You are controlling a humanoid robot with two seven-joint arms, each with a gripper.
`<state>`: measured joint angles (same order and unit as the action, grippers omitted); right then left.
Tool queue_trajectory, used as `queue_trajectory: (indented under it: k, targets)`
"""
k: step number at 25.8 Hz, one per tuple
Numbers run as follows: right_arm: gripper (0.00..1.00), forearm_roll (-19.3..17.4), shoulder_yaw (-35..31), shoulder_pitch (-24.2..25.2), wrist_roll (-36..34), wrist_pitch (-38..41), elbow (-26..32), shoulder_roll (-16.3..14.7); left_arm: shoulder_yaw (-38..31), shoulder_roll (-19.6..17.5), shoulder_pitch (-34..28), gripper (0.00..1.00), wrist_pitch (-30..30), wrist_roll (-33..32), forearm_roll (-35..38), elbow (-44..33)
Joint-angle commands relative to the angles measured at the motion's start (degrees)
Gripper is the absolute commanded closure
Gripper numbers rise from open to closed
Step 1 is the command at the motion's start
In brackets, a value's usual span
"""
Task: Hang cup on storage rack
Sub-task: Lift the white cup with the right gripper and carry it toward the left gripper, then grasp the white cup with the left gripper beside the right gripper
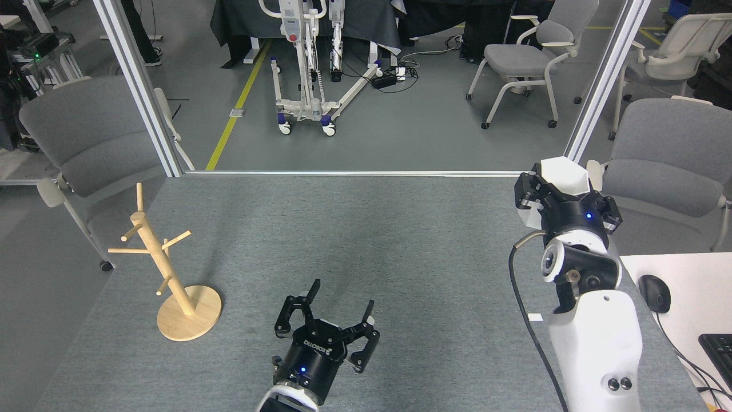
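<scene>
The white faceted cup (565, 176) is held high above the table's right side, with my right gripper (563, 197) shut on it; its upper part shows above the black fingers, and another white part below the left one. The wooden storage rack (166, 269) stands on its round disc base near the table's left edge, several thin pegs sticking out from its post. My left gripper (341, 302) hovers well above the front middle of the table, open and empty, well to the right of the rack's base.
The grey felt table (372, 240) ends at a metal frame (366, 173) at the back. Grey chairs (86, 143) stand at both sides. A white desk (686, 297) with a mouse (653, 293) and keyboard (717, 349) adjoins the right edge. A small white scrap (534, 317) lies on the felt.
</scene>
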<state>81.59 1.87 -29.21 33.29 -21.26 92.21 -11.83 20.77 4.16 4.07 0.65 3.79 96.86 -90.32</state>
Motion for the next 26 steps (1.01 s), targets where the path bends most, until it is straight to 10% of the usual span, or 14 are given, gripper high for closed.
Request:
queue_trajectory:
  k: [1,14,26]
  targets:
    - [0.80,0.2,7.7,-2.2,5.4,-8.1,5.0,0.3,7.4,-0.2,0.9,0.01,0.1,0.1,7.7,0.3]
    - [0.80,0.7,28.6,-9.4,15.5,-25.6,5.3,0.8,11.2,3.8,18.3,0.01,1.0,-1.4,8.0,13.3]
    - [0.80,0.7,37.6,-7.4,15.6,-28.8,2.4,2.7,9.3,3.3,21.2,0.01,3.7,-4.0,4.4,13.9]
